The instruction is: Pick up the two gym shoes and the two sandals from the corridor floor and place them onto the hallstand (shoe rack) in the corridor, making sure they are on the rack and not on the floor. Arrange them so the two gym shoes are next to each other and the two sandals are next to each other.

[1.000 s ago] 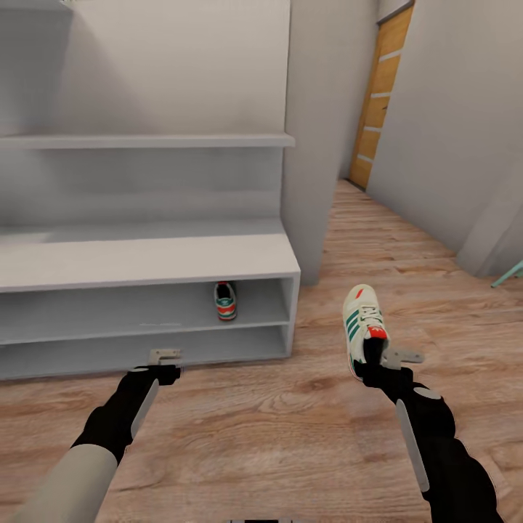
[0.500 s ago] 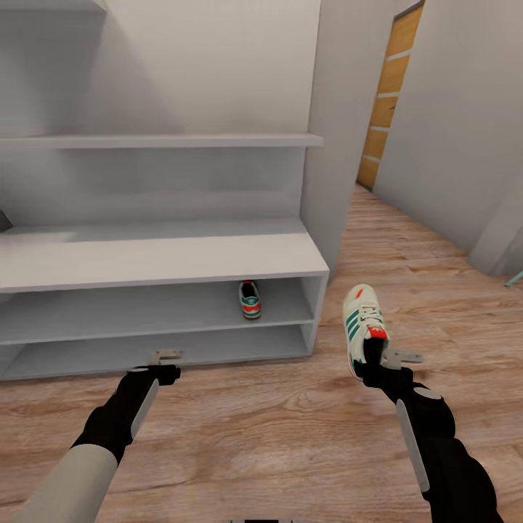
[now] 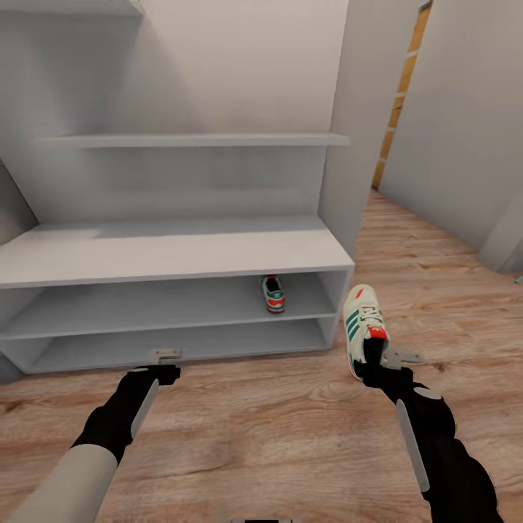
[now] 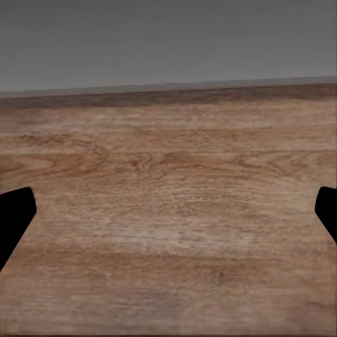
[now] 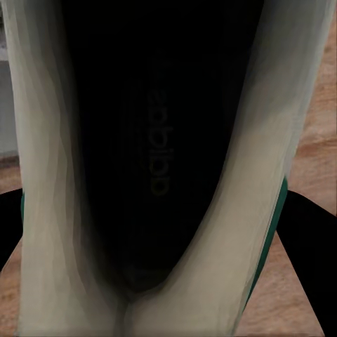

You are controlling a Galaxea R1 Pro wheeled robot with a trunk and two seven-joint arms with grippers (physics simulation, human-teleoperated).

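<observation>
My right gripper (image 3: 375, 358) is shut on the heel of a cream gym shoe (image 3: 361, 321) with green stripes and holds it above the corridor floor (image 3: 276, 436), just right of the hallstand (image 3: 174, 254). The right wrist view looks into that gym shoe (image 5: 239, 203), down its dark inside. The second gym shoe (image 3: 274, 294) stands on the hallstand's upper open shelf, near its right end. My left gripper (image 3: 165, 358) hangs open and empty in front of the lower shelf. In the left wrist view the left gripper (image 4: 168, 214) is over bare planks. The sandals are out of view.
A grey wall shelf (image 3: 196, 139) runs above the hallstand. A grey wall corner (image 3: 356, 145) rises at its right end. Behind it the corridor leads to an orange wooden door (image 3: 405, 94). Open floor lies to the right.
The hallstand and its shoe have slid rightwards in the picture as the camera moved. Both arms and the held gym shoe keep the same places in the view.
</observation>
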